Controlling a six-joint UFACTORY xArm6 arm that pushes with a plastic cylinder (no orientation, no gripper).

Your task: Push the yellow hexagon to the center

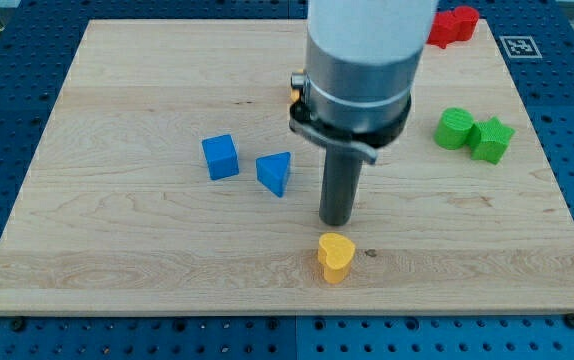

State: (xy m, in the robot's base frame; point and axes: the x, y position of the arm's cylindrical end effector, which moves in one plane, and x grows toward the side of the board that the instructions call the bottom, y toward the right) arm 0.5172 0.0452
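arm body [367, 60] cut off at view's top; hides most of an orange-yellow block [293, 97]; red blocks [454, 24] partly hidden.

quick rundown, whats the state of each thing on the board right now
my tip: down at the board, just toward the view's top from the yellow block, contact unclear
yellow block: heart-like shape, near the view's bottom edge
blue cube: upright, alone
blue triangle: beside the cube, apart from it
two green blocks: touching, view's right
red blocks: top right corner, partly hidden by the arm
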